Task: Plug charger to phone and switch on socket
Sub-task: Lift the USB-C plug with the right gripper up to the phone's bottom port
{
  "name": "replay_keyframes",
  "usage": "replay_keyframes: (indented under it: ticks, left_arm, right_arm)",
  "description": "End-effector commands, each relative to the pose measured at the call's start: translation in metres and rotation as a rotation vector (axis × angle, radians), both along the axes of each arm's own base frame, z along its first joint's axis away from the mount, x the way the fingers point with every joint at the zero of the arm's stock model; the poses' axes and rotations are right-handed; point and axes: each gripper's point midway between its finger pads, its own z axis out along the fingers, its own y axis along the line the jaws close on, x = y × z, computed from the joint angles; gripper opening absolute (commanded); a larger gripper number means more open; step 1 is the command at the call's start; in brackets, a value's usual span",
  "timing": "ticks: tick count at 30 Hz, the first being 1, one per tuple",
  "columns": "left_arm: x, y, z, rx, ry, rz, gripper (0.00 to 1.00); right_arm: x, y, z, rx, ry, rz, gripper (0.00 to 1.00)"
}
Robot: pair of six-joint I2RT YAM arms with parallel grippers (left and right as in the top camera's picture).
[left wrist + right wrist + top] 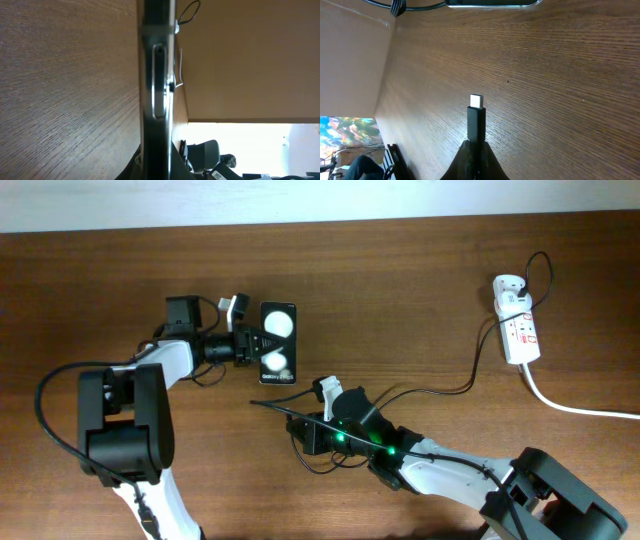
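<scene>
The black phone (278, 343) is held above the table, screen up with two white reflections. My left gripper (245, 346) is shut on its left long side; in the left wrist view the phone's edge (157, 75) runs straight up from between the jaws (157, 167). My right gripper (300, 420) is below the phone, shut on the charger's connector (476, 120). Its silver tip points at the phone's edge (492, 3), well short of it. The thin black charger cable (440, 391) runs right to the white socket (517, 330) with red markings.
The socket's thick white cord (580, 409) trails off to the right edge. The left arm's black wires (60, 395) loop at the left, and more of them show in the right wrist view (395, 6). The table's far edge runs along the top.
</scene>
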Motion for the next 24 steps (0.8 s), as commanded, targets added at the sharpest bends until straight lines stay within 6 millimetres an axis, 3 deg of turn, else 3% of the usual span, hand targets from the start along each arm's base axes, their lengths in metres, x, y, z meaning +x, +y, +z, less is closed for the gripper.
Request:
replay_keyframes:
  ticks: [1,24]
  left_arm:
    - [-0.0053,-0.0082,0.0192,-0.029,-0.060,-0.039,0.00]
    - [-0.0035,-0.0095,0.0199,-0.031,-0.038,-0.032,0.00]
  right_arm:
    - [0.0016,-0.0007,0.0007,-0.003,-0.008,-0.015,0.04]
    - [0.0027,-0.0013,0.0005,-0.005,-0.010,-0.021,0.04]
